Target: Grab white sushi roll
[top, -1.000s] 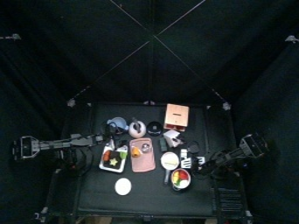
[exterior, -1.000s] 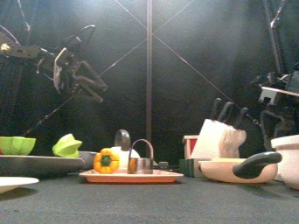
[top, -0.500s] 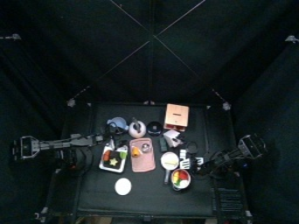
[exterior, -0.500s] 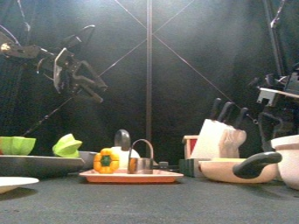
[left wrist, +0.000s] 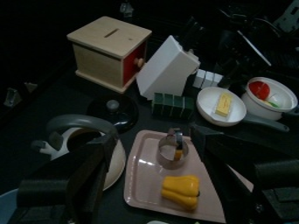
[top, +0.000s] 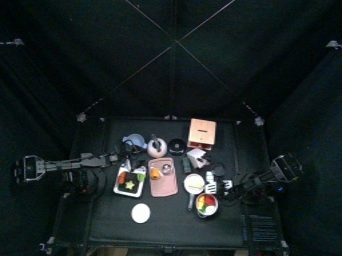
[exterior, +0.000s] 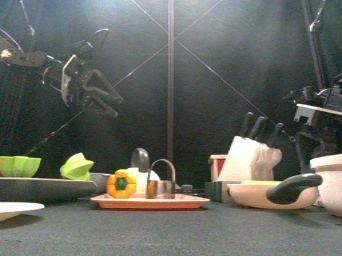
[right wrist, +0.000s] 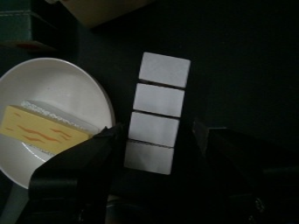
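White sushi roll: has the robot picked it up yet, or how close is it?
Not yet. The right gripper hangs open just above the row of white sushi pieces beside the white bowl, holding nothing. Left to do: lower, close, lift. The left gripper waits to the left of the pink tray.

The small black table [top: 167, 215] carries a pink tray [exterior: 150, 201] at centre, a wooden box [top: 203, 130] farther back, a white plate [top: 140, 212] near the front, and bowls [exterior: 262, 194] to the right.
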`<state>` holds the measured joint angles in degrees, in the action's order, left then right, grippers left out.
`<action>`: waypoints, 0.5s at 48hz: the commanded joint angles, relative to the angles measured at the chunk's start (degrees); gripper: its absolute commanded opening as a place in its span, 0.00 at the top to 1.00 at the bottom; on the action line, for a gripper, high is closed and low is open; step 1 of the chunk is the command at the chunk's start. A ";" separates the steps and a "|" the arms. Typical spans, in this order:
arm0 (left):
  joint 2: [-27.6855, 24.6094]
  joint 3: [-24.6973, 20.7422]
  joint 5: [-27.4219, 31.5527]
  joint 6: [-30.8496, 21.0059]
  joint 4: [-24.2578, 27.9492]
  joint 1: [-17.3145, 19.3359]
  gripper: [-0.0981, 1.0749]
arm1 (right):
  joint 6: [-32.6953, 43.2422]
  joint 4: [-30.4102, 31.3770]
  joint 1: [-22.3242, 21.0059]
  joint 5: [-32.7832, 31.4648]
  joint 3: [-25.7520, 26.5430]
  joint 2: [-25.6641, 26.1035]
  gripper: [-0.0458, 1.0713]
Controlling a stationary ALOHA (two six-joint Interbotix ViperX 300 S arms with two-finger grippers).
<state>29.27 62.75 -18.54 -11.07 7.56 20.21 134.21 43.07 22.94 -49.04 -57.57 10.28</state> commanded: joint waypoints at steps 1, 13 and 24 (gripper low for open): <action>0.26 -0.79 -0.18 0.09 0.00 0.09 0.06 | 0.09 0.09 -0.35 0.70 0.88 -0.35 0.11; 0.26 -0.88 -0.18 0.09 0.00 0.09 0.06 | 0.09 -0.09 -0.44 0.97 0.62 -0.88 0.18; 0.35 -0.79 -0.18 0.09 0.00 0.09 0.06 | -0.18 -0.09 -0.53 0.70 0.70 -0.62 0.33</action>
<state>29.27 62.67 -18.46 -11.07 7.56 20.21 134.21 42.89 22.50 -48.08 -57.57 8.79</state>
